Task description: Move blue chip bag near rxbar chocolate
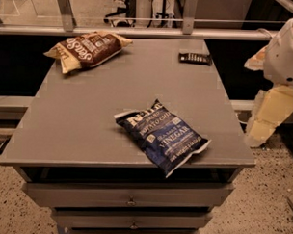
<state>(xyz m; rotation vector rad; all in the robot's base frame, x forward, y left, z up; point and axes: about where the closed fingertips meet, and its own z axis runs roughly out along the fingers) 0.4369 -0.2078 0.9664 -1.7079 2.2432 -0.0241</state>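
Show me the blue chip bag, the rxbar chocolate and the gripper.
blue chip bag (160,136), camera view, middle of its printed front.
rxbar chocolate (195,57), camera view, centre of the wrapper.
gripper (257,135), camera view, its lower tip, off to the right of the table (89,112).

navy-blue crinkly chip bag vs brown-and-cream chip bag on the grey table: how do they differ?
Colour: the navy-blue chip bag has white lettering; the brown-and-cream chip bag is brown with cream ends.
Place: the navy-blue chip bag lies at the grey table's front edge, one corner overhanging; the brown-and-cream chip bag lies back left.
Shared: both lie flat, apart from the gripper, which hangs beyond the table's right side.
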